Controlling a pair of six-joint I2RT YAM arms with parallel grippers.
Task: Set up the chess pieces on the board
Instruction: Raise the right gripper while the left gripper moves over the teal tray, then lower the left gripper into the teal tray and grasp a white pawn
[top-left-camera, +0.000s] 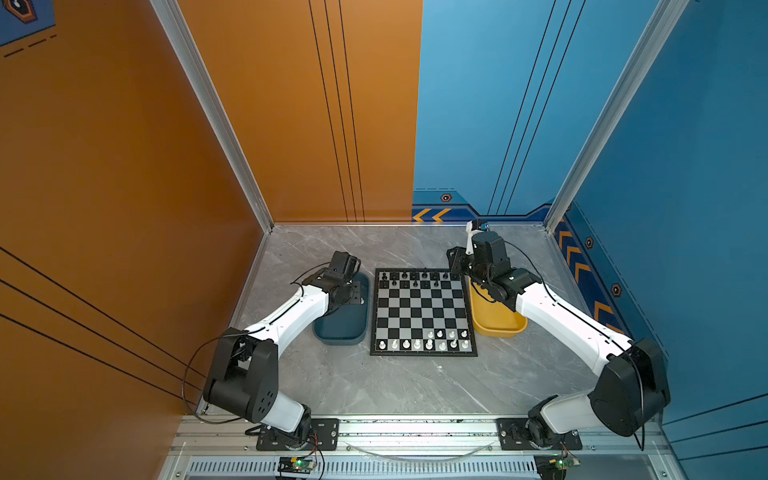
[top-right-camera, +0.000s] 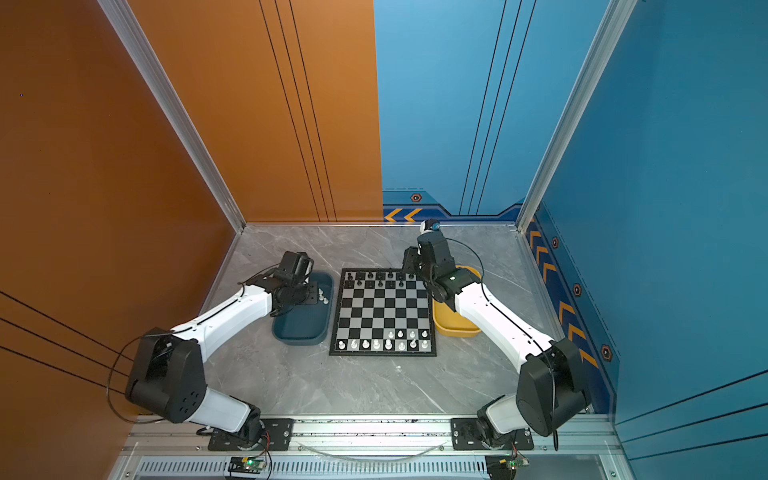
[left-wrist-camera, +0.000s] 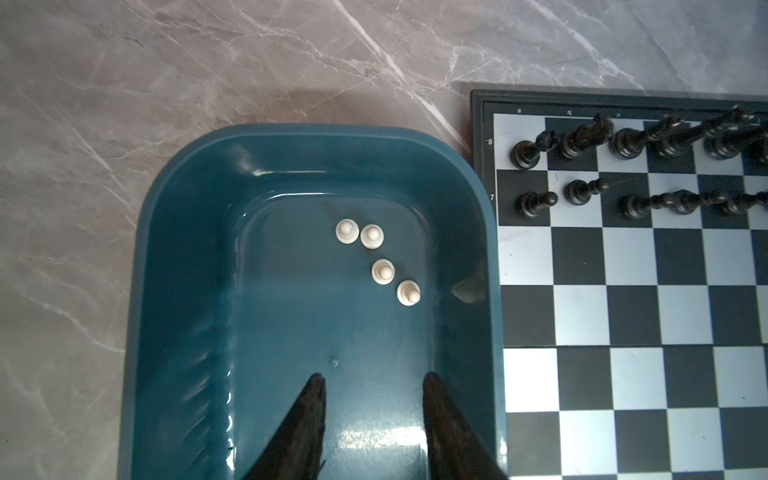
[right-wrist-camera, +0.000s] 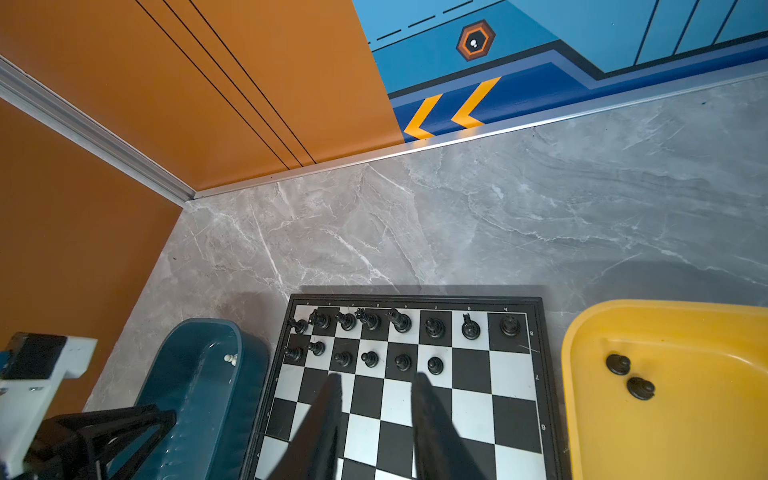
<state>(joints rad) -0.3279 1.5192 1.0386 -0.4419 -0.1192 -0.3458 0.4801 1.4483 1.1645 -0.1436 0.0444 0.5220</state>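
The board (top-left-camera: 422, 309) lies flat in the middle of the table. Black chess pieces (top-left-camera: 414, 275) fill its far row, with several black pawns (right-wrist-camera: 370, 358) in the row before them. White pieces (top-left-camera: 417, 344) stand along the near row, with several white pawns (top-left-camera: 451, 333) ahead of them on the right. More white pawns (left-wrist-camera: 382, 271) stand in the dark teal tray (left-wrist-camera: 187, 257). My left gripper (left-wrist-camera: 374, 376) hangs open over that tray's floor, short of the pawns, with nothing between its fingers. My right gripper (right-wrist-camera: 377, 376) is open and empty above the board, just short of the black pawn row.
A yellow tray (right-wrist-camera: 665, 436) sits against the board's right side and holds two black pawns (right-wrist-camera: 618, 364). The teal tray (top-left-camera: 340, 340) lies against the board's left side. Orange and blue walls close in the table at the left, back and right.
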